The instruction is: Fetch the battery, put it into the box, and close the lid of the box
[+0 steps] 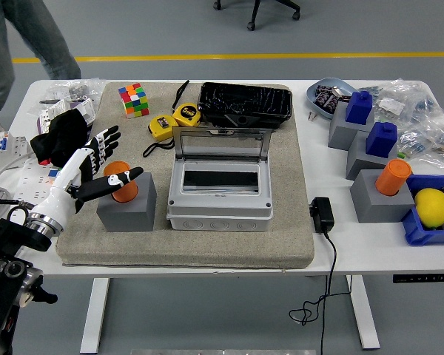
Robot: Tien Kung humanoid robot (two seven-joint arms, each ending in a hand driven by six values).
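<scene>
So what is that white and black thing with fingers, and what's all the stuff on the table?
That is a robot's left hand, on an arm reaching in from the left. The picture comes from a camera high on the robot, looking down over a white table. The hand's fingers are spread around an orange battery standing in a grey block, but they have not closed on it. Beside it, on a beige mat, sits a grey box with its clear lid standing open. Also on the mat are a colourful puzzle cube and yellow tape measures. A person's legs show at the top left. The robot's other hand is not in the picture.
</scene>
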